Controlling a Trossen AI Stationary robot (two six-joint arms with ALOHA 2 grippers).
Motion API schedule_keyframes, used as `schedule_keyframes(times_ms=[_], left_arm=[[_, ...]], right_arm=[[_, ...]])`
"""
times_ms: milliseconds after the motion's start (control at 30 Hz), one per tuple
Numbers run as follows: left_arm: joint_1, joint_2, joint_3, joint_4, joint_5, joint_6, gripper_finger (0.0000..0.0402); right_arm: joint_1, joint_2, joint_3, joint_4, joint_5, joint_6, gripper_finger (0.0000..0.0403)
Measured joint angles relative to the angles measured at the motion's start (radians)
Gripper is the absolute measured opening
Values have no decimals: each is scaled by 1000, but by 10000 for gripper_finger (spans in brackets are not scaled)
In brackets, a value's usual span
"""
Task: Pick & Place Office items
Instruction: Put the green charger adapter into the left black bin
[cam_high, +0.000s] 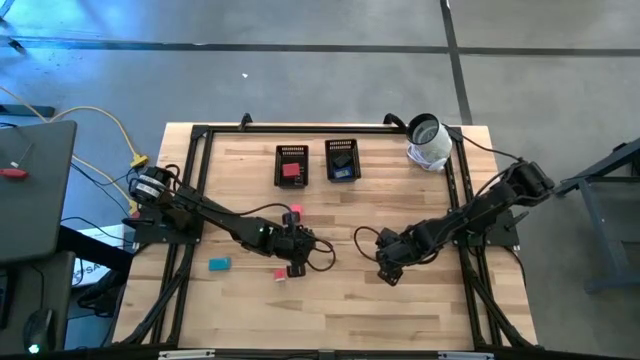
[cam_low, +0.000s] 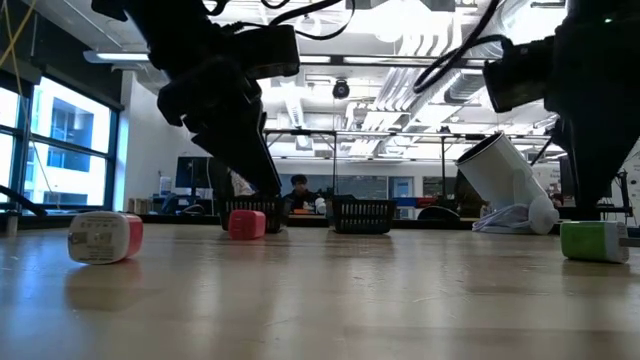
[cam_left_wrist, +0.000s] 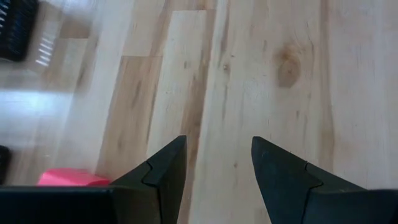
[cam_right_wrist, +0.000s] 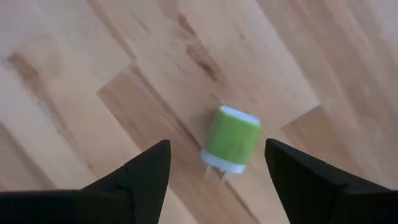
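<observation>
My left gripper (cam_high: 296, 258) (cam_left_wrist: 217, 158) hovers open over bare wood at the table's middle, and a pink piece (cam_left_wrist: 71, 178) lies just outside one finger. My right gripper (cam_high: 388, 270) (cam_right_wrist: 216, 144) is open above a small green piece with a white end (cam_right_wrist: 230, 140) (cam_low: 592, 241). That piece lies on its side on the table, ahead of the fingertips and untouched. Other loose pieces are a pink-and-white one (cam_high: 281, 273) (cam_low: 105, 238), a pink one (cam_high: 296, 210) (cam_low: 246, 224) and a teal one (cam_high: 219, 264).
Two black mesh trays stand near the far edge. The left tray (cam_high: 291, 165) holds a red piece and the right tray (cam_high: 342, 160) holds a blue one. A white cylinder (cam_high: 428, 140) (cam_low: 505, 185) lies tilted at the far right corner. A person shows far behind in the room.
</observation>
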Motion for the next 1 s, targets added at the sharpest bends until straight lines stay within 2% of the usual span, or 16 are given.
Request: schedule_keyframes(times_ms=[167, 567, 1000], left_arm=[[0, 0, 0, 3, 35, 0, 171], [0, 0, 0, 13, 37, 0, 171], [0, 0, 0, 17, 69, 1, 171]], right_arm=[[0, 18, 1, 10, -22, 0, 249], [-2, 73, 2, 40, -25, -15, 249], [-7, 169, 4, 97, -98, -45, 245]])
